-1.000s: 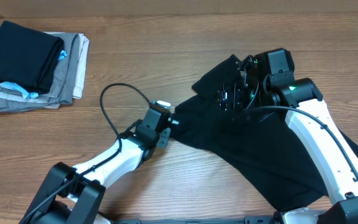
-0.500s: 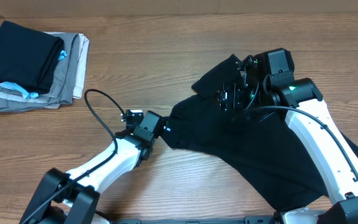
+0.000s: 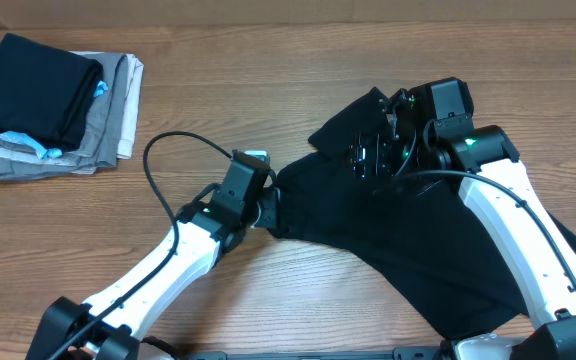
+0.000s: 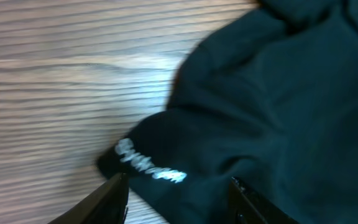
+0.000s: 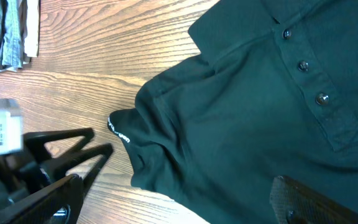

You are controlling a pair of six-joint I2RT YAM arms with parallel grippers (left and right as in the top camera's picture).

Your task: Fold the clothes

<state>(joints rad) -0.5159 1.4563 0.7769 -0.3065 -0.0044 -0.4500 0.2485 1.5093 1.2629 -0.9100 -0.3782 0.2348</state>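
A black shirt (image 3: 418,240) lies rumpled on the desk (image 3: 268,80), right of centre. The left gripper (image 3: 270,205), partly open, straddles a sleeve hem without clamping it. The hem's white lettering (image 4: 149,167) is hard to make out from overhead. The right gripper (image 3: 368,155) hangs wide open and empty above 3 buttons (image 5: 303,65).

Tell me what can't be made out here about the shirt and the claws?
Left wrist view: the white print on the black shirt is blurred and unreadable.
Overhead: the right arm covers the shirt's lower right part.
Overhead: the right claw is black on black, so its fingers merge with the cloth.
Right wrist view: both fingers show, cut by the bottom edge.
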